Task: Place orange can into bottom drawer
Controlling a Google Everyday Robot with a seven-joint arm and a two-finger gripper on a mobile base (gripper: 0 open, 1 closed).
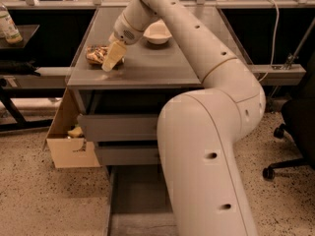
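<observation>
Cardboard box [69, 149] sat on the floor at the cabinet's [147, 70] left side. Can [95, 54] lay on its side on the cabinet top, near the left edge. Gripper [112, 58] was low over the same part of the cabinet top, touching the can or just beside it; could not tell whether it was open, closed or gripping. Bowl [157, 32] stood toward the cabinet top's back. Drawer [140, 200] was pulled out at the cabinet's foot, its visible floor bare. Judgement: early; lift, lowering and release all remained, and perhaps the grasp too.
</observation>
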